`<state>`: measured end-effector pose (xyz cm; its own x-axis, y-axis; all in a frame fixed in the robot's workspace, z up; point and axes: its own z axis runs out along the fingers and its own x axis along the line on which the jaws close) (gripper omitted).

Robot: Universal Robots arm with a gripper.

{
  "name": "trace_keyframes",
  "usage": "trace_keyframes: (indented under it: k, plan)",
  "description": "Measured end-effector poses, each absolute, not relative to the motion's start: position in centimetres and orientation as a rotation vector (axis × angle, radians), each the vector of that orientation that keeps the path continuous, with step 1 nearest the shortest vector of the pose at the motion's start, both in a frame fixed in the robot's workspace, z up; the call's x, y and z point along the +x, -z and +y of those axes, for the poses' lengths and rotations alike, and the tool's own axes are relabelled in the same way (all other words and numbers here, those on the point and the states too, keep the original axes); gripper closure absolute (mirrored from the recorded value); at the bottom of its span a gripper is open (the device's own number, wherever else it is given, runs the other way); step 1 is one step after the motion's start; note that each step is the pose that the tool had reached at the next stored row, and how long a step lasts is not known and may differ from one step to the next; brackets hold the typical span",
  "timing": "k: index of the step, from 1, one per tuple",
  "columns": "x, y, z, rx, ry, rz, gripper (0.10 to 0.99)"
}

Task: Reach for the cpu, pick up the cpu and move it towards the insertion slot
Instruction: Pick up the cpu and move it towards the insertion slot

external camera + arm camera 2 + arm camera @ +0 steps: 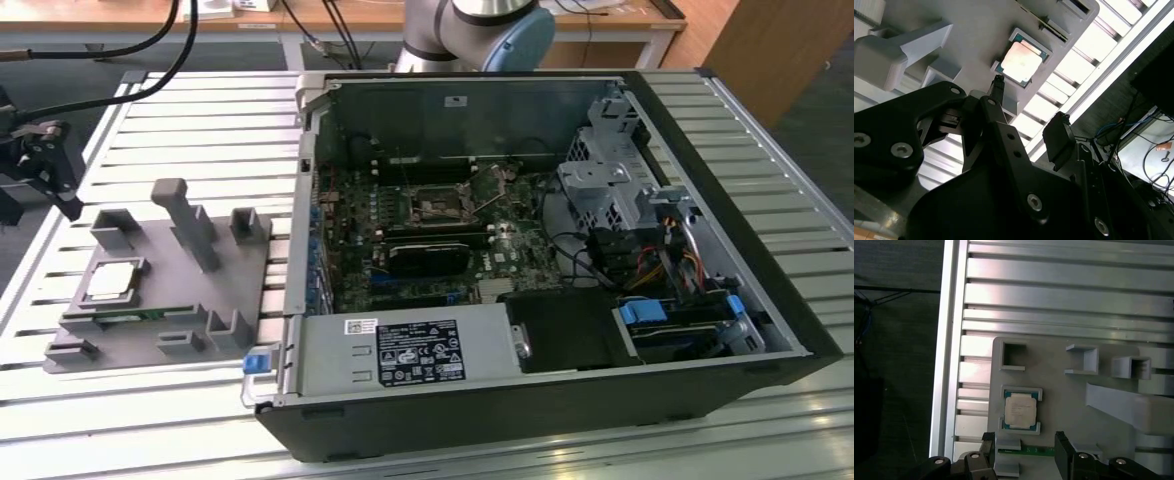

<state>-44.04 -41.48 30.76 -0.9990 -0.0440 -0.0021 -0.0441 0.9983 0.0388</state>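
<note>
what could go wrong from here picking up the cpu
1. The cpu sits between raised lips of the gray holder; the open claw may catch a lip instead of the chip's edges.
2. The green memory stick lies right beside the chip, so a finger might hit it.
3. The insertion slot lies inside the case, past its wall; the carried chip could clip that wall.
</note>
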Motion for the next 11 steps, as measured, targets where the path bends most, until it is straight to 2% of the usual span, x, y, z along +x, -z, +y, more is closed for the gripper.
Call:
trace_keyframes:
  k: [11]
  plan:
    - [-44.04,-30.38,-41.51,-0.069,-0.061,3.139,0.498]
